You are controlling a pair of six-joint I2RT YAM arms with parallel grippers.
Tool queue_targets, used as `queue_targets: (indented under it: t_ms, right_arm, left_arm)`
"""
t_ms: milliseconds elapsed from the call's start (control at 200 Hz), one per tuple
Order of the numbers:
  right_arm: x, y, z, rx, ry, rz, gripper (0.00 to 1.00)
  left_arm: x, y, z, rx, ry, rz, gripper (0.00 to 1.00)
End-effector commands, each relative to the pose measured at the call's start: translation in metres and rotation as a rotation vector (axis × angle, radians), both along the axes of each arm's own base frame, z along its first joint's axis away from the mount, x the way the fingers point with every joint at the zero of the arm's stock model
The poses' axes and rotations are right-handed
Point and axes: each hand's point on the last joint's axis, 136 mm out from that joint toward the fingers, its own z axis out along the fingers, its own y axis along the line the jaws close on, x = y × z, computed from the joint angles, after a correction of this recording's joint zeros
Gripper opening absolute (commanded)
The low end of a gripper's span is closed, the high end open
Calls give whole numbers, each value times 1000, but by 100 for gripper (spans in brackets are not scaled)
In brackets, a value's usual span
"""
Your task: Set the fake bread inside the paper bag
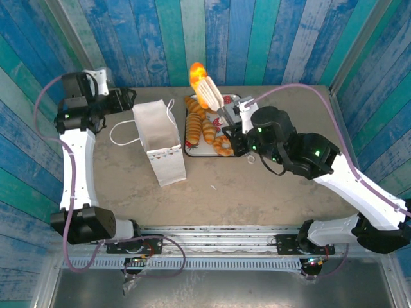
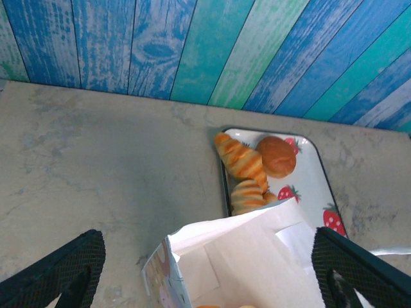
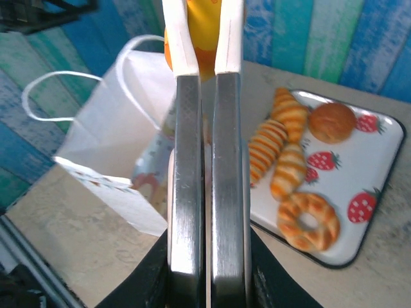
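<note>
While right gripper (image 1: 203, 84) clamps yellow-orange fake bread (image 1: 196, 70), paper bag (image 1: 160, 138) stands open

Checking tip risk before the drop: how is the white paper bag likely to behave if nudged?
The paper bag would probably tip or slide easily: it stands tall on a narrow base and looks light. Its thin, creased paper walls look floppy, so they would likely buckle under a push rather than resist it.
</note>
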Motion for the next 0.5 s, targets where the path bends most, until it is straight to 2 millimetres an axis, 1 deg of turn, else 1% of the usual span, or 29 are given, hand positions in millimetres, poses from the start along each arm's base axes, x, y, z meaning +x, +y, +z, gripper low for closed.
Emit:
queue_targets:
  t_ms: [0,180,331,416,491]
  right_arm:
    - [-4,25,33,75,-90,35,15]
    - [-16,65,34,64,-100,114,15]
    - [-17,88,26,45,-84,153,15]
    - [-19,100,19,39,-66,172,15]
    - [-21,109,9,27,-42,186,15]
  left_arm:
    - [4,2,-23,42,75,-38,86]
    - [3,-1,-46,27,112,-56,86]
    - [5,-2,-66,15,153,-63,83]
    - [7,-2,-74,6,168,-66,77]
    - [9,-2,-79,2,183,-67,71]
